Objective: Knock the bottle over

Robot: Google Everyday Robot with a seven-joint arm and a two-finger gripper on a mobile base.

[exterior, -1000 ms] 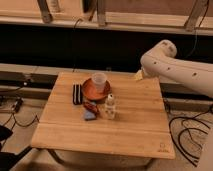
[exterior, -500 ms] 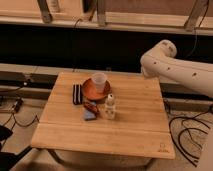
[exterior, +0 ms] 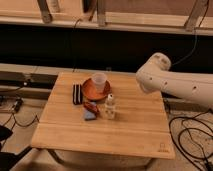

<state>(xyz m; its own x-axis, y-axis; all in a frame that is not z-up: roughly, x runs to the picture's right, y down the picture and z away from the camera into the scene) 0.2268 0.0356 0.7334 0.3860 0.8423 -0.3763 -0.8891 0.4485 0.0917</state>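
The bottle (exterior: 109,106) is small and clear, with a white cap and a pale label. It stands upright near the middle of the wooden table (exterior: 130,135), just in front of the orange plate (exterior: 89,93). A translucent pale cup (exterior: 99,80) stands on that plate. The white arm (exterior: 172,82) reaches in from the right, above the table's far right corner. Its elbow is well to the right of the bottle and apart from it. The gripper is out of view.
A black oblong object (exterior: 76,93) lies left of the plate. A red-brown and blue packet (exterior: 90,111) lies just left of the bottle. Cables (exterior: 192,137) run on the floor to the right. A dark shelf front (exterior: 100,47) stands behind the table.
The arm has sunk a little lower over the table's far right corner. The bottle, cup and other objects have not moved.
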